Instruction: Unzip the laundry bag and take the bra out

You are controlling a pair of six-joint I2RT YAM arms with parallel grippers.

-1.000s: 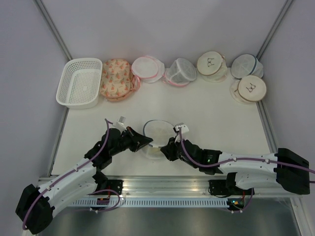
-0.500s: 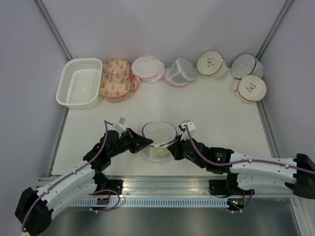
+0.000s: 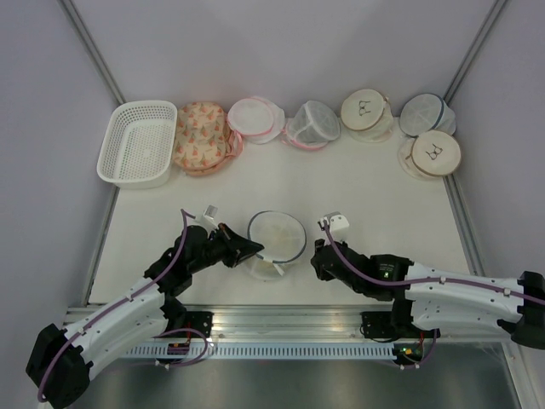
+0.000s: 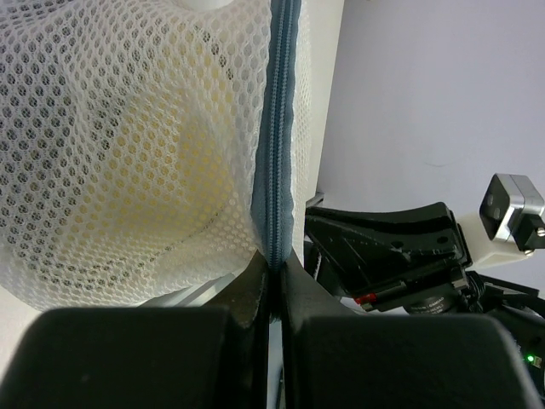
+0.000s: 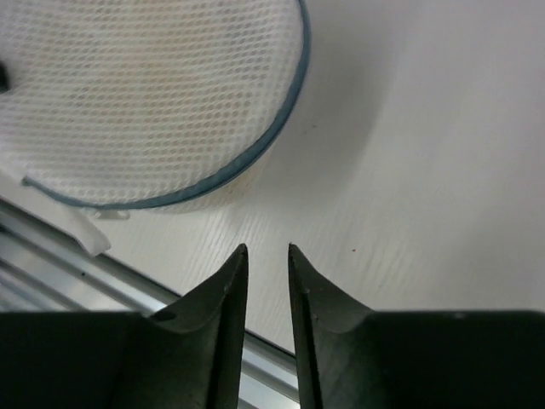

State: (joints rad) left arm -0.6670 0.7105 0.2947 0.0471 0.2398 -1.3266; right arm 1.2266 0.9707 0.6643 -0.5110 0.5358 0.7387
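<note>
Bag: the round white mesh laundry bag (image 3: 277, 234) with a dark blue zip rim (image 4: 277, 128) is sitting near the white counter's (image 3: 366, 187) front edge, between the arms.
Left pincer (image 4: 272, 264): is clenching the zip rim at the bag's side.
Right pincer (image 5: 266, 251): is hovering just beside the bag, narrowly parted, grasping nothing.
Risk: with only the left pincer bracing it, the light bag may be dragging along instead of unzipping, and the thin rim could be slipping free.
</note>
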